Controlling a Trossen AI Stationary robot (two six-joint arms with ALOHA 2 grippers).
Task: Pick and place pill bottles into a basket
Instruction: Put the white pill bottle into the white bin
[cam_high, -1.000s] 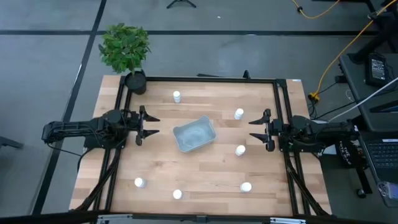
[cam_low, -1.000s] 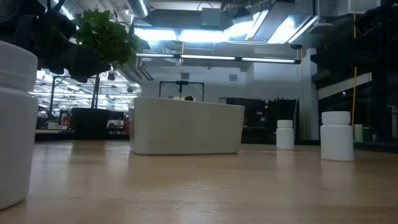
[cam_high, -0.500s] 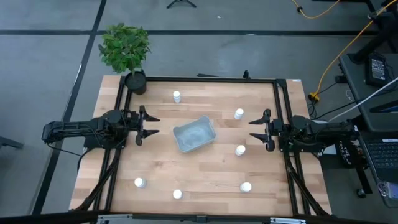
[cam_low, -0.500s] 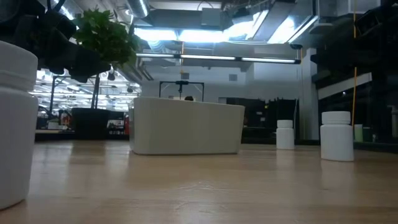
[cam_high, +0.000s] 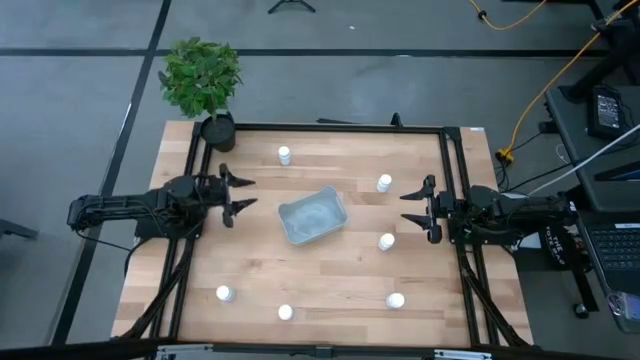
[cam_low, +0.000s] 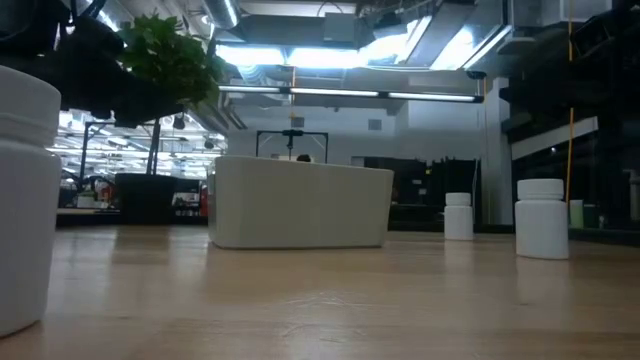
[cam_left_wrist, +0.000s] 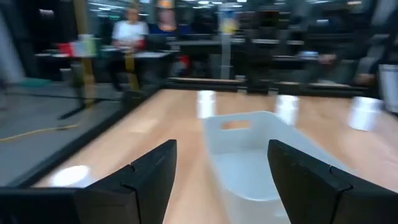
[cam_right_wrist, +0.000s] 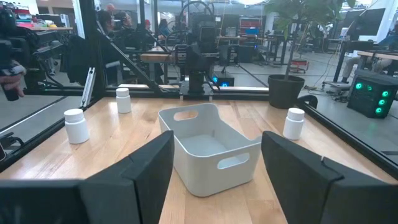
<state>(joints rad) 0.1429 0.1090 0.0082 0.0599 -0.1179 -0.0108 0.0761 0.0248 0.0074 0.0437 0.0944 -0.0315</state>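
Note:
The pale blue-grey basket (cam_high: 313, 217) stands open side up near the table's middle; it also shows in the low view (cam_low: 300, 203) and both wrist views (cam_left_wrist: 261, 162) (cam_right_wrist: 208, 149). Several white pill bottles stand upright around it: one at the far side (cam_high: 285, 155), two to its right (cam_high: 384, 183) (cam_high: 386, 241), three along the near side (cam_high: 396, 300) (cam_high: 285, 313) (cam_high: 224, 294). My left gripper (cam_high: 247, 194) is open and empty, left of the basket. My right gripper (cam_high: 405, 208) is open and empty, right of the basket, between the two right-hand bottles.
A black pot with a green plant (cam_high: 203, 80) stands at the table's far left corner. A black frame rail (cam_high: 330, 127) runs around the table. People sit in the room beyond the table (cam_left_wrist: 130, 28).
My left gripper has turned and swung a little toward the table's far edge, staying open. The basket, the bottles and my right gripper have kept still.

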